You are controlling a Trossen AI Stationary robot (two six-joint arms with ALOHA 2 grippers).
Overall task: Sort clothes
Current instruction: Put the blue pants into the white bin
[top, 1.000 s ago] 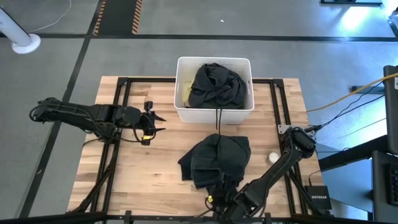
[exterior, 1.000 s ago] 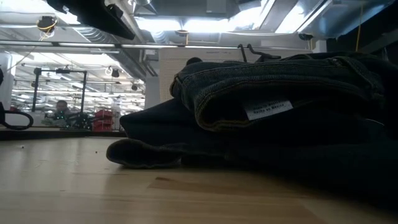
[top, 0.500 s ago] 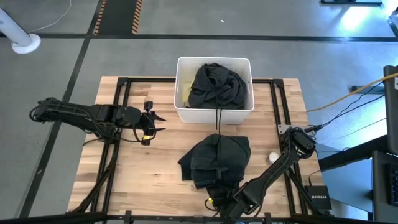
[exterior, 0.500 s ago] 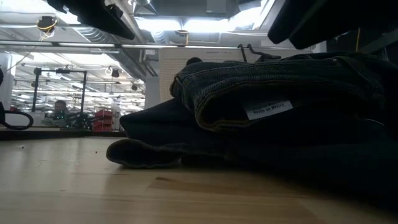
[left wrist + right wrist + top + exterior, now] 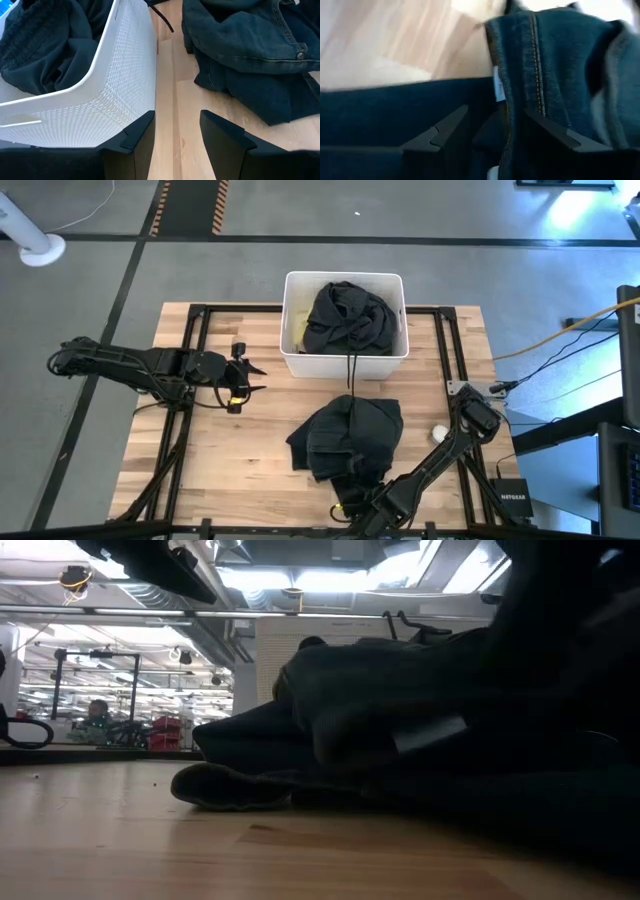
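While my right gripper (image 5: pixel 492 132) hangs open at the table's near edge, the jeans (image 5: pixel 350 435) lie just ahead, an edge between its fingers. My left gripper (image 5: pixel 175 132) waits open and empty beside the bin (image 5: pixel 343 363).

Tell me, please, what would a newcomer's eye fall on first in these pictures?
Probably the dark heap of jeans on the wooden table near its front edge, with the right gripper open right at it. Behind it, the white bin holds another dark garment, while the left gripper waits open at the table's left.
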